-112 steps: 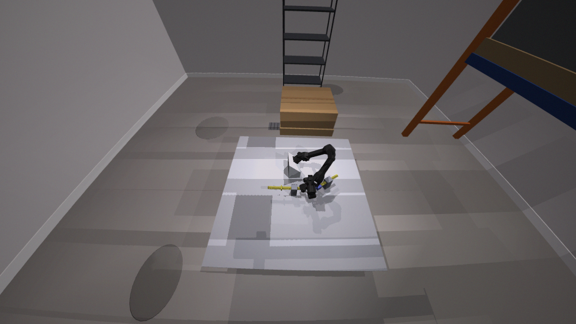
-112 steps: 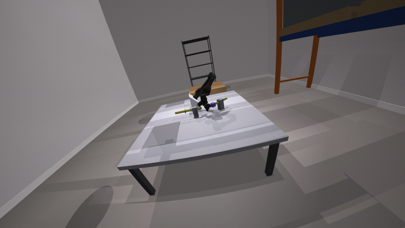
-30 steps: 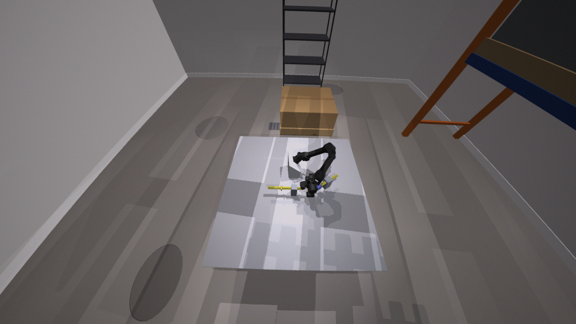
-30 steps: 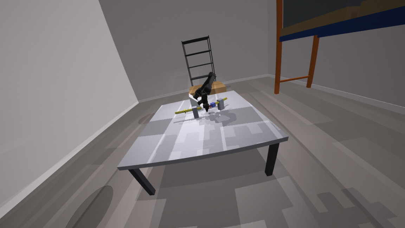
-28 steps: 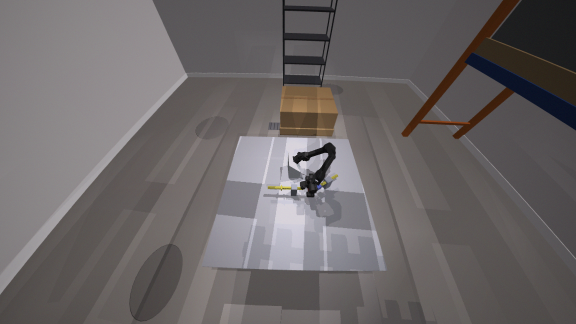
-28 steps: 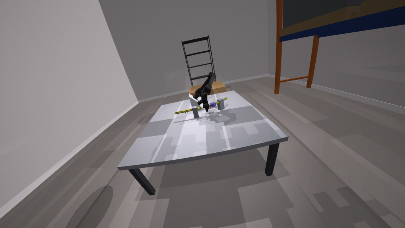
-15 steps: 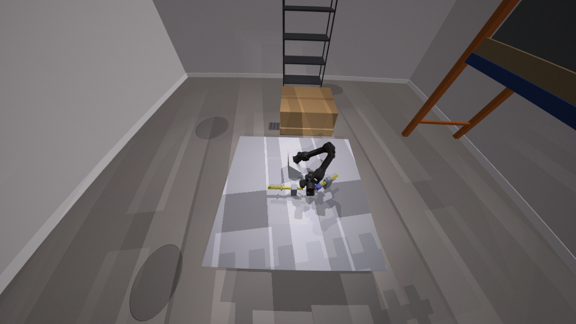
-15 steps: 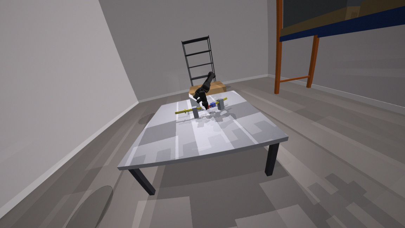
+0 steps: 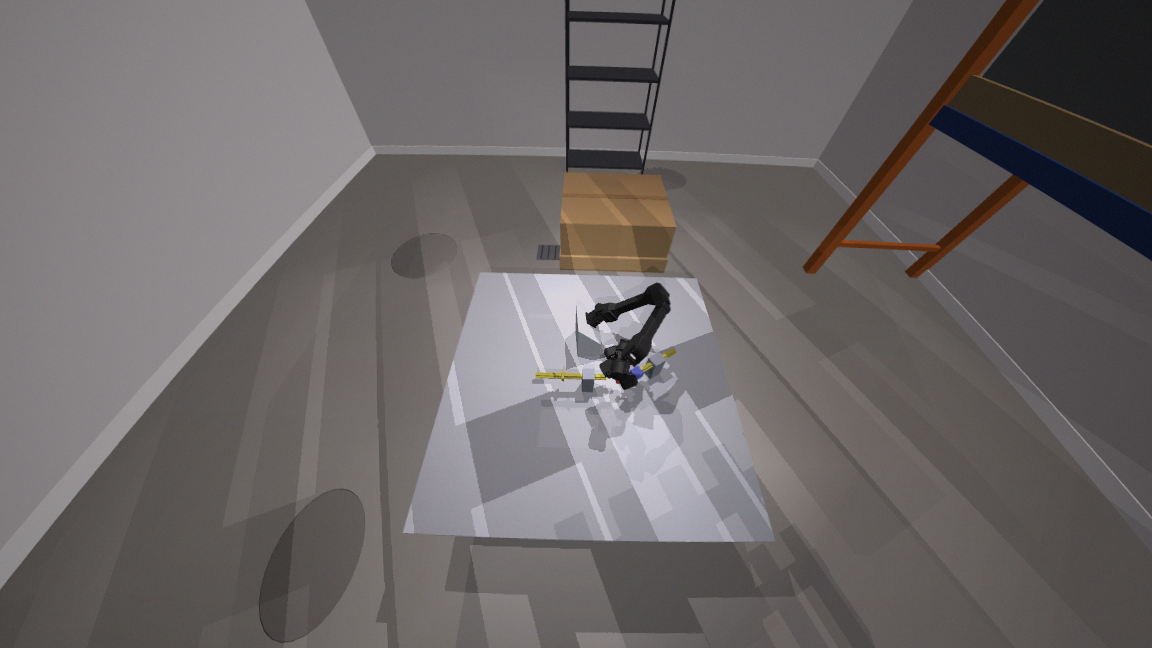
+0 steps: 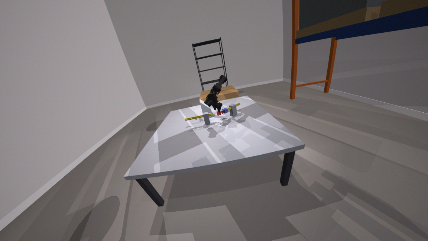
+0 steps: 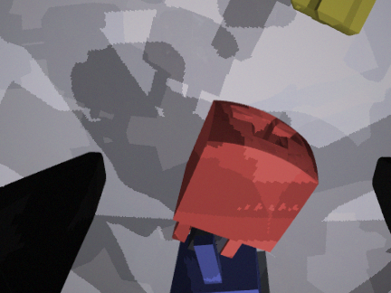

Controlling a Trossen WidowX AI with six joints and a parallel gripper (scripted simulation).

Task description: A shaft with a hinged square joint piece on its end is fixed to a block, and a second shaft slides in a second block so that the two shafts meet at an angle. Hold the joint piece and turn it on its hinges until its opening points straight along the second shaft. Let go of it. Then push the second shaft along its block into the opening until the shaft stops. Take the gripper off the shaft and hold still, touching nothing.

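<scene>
My gripper [image 10: 219, 109] [image 11: 241, 168] is open and empty, its fingers apart on both sides of the red joint piece [image 10: 218, 113] [image 11: 246, 194]. The joint piece hangs on a blue fork [image 9: 636, 373] [image 10: 225, 111] [image 11: 208, 267] at the end of the first yellow shaft [image 9: 667, 353] [image 10: 237, 105], in the right block [image 9: 656, 366] [image 10: 233, 110]. In the wrist view its opening faces up and right. The second yellow shaft [image 9: 549, 375] [image 10: 190, 118] [image 11: 341, 14] passes through the left block [image 9: 588, 381] [image 10: 206, 119]. Its end stands apart from the joint piece. Exact alignment is hard to tell.
A pale upright panel [image 9: 589, 346] [image 10: 204, 108] stands behind the left block, close to the arm. The second shaft has a small cross collar [image 9: 562, 375] [image 10: 195, 117] left of its block. The table [image 9: 515, 499] [image 10: 179, 158] bears the blocks. A cardboard box [image 9: 616, 225] is behind the table.
</scene>
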